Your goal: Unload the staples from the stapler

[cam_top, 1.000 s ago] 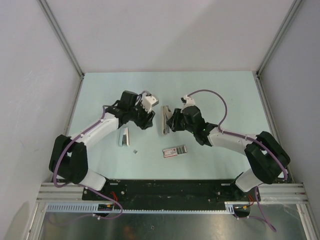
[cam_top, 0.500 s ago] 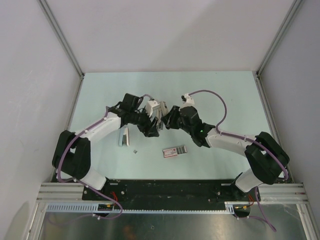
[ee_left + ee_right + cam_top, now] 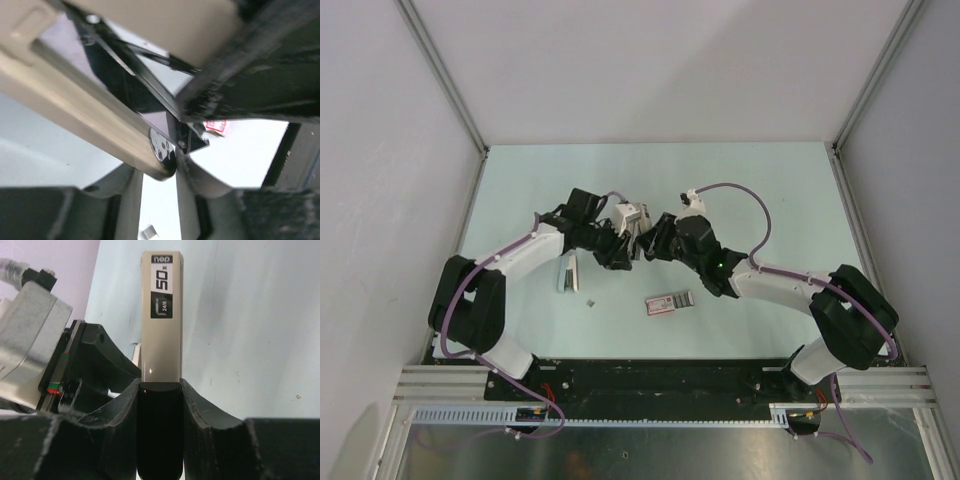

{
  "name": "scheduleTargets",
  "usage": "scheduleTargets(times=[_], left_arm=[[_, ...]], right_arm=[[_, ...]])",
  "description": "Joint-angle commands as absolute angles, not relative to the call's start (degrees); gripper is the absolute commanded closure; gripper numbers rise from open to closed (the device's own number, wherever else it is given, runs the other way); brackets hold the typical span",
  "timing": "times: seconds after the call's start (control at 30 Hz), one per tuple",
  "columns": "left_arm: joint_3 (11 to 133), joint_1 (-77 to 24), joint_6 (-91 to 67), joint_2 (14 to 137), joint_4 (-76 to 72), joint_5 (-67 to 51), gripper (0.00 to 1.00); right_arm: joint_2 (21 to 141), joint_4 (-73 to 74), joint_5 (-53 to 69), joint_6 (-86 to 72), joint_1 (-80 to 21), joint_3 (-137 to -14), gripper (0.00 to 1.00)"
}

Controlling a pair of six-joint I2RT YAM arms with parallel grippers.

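Well, over the pale green table (image 3: 770,190) my two arms sit nose to nose near the middle. My right gripper (image 3: 160,405) is clamped tight on the stapler (image 3: 161,315), its cream body jutting out past the grip, label facing my camera. My left gripper (image 3: 159,190) sits at the stapler's metal rail end, fingers (image 3: 125,195) a narrow gap apart; whether they pinch it I cannot tell. Nearer my bases lie a pink-and-grey box (image 3: 670,301), a pale strip (image 3: 567,273) and a tiny grey bit (image 3: 590,302).

Cream-beige-and-black stapler (image 3: 161,347); pink-and-grey box (image 3: 670,301); pale green table (image 3: 770,180).
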State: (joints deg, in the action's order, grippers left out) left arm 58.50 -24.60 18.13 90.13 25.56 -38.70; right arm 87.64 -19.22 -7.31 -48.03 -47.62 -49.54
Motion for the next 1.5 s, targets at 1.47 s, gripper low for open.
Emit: scheduleTargets(times=[1.47], left_arm=[[38.69, -36.20, 59.38, 77.97, -10.43, 13.29, 0.90]], right_arm=[[69.52, -20.23, 8.48, -32.73, -44.14, -38.80, 1.00]])
